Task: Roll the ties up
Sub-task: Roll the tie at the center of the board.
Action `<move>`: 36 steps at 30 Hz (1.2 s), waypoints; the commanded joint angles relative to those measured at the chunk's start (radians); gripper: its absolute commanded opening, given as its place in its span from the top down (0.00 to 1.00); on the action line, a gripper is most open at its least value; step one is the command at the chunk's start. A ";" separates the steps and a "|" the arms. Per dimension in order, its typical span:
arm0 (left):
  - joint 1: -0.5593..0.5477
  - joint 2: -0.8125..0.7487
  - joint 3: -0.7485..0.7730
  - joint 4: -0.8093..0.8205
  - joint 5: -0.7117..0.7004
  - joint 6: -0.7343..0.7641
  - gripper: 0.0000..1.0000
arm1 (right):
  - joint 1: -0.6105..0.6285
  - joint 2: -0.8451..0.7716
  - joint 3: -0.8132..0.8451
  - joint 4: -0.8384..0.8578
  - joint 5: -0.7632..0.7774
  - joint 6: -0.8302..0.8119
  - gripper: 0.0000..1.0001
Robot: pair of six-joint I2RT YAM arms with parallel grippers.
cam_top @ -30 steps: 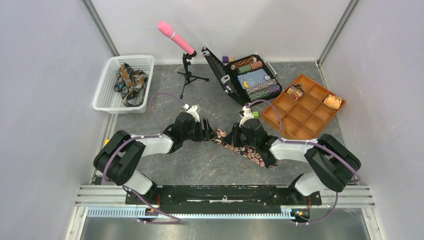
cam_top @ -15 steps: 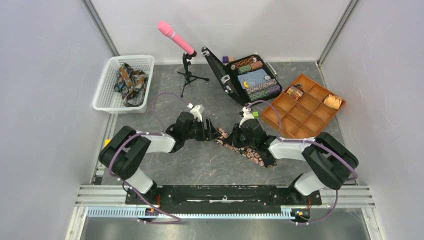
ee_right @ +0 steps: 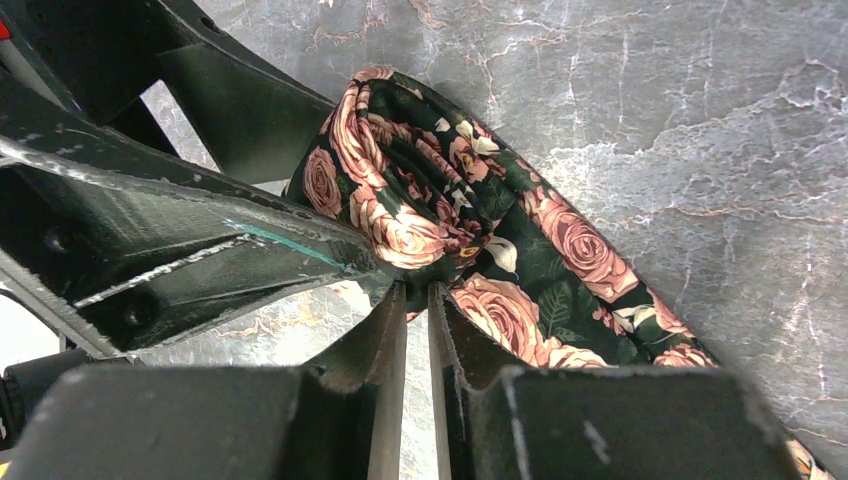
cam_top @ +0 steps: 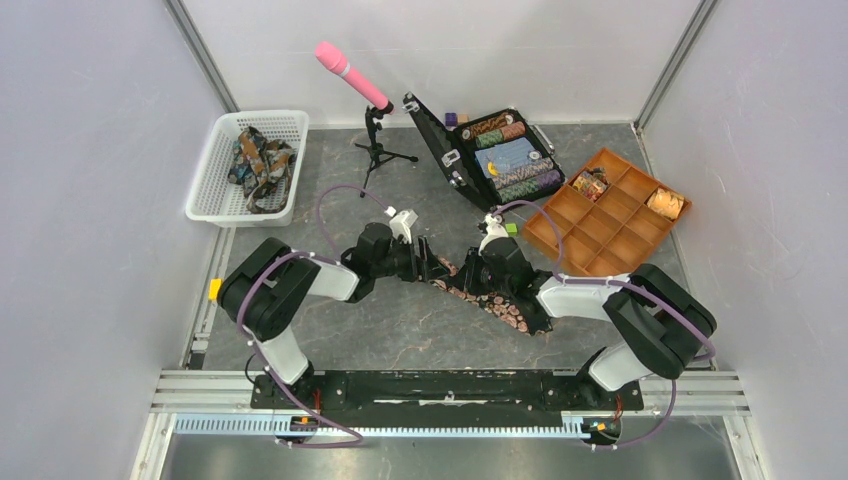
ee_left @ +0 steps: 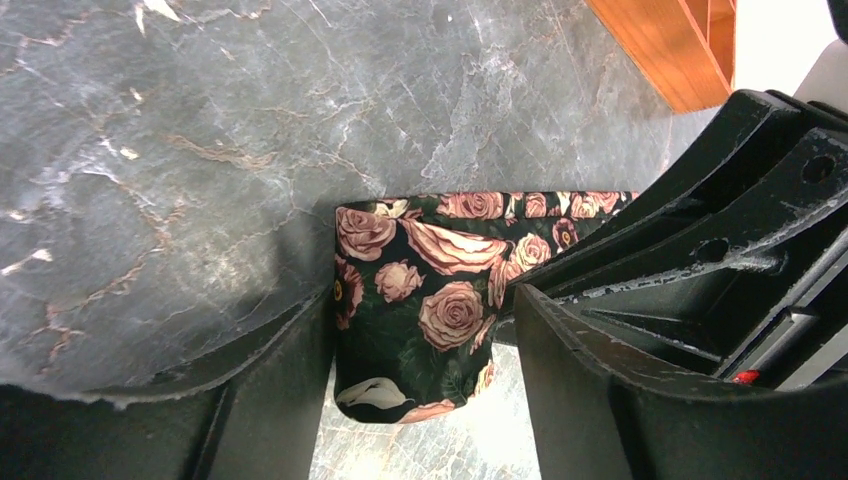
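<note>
Centrally on the grey marbled table (cam_top: pixel 400 325) lies a dark rose-printed fabric necktie (cam_top: pixel 497 303), its flat strip running out toward four o'clock and its ten o'clock end wound into a small coil. From nine o'clock the left gripper (ee_left: pixel 420 305) straddles that coil with fingers spread wide. From three o'clock the right gripper (ee_right: pixel 413 292) pinches the coil's fabric between nearly closed fingers.

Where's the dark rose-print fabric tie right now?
The tie lies near the centre of the top view, its coiled end between the fingers of the left gripper, its flat tail running under the right gripper.
</note>
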 commanded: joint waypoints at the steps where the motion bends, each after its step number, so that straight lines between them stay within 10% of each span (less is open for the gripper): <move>1: 0.005 0.042 0.010 0.094 0.074 -0.004 0.32 | -0.008 0.017 0.030 -0.019 0.021 -0.009 0.81; 16: 0.004 0.042 -0.019 0.147 0.081 -0.047 0.55 | -0.009 -0.005 0.031 -0.020 0.001 -0.029 0.80; 36: -0.018 -0.219 0.063 -0.370 -0.241 0.108 0.55 | -0.010 -0.265 -0.071 -0.260 0.199 -0.253 0.75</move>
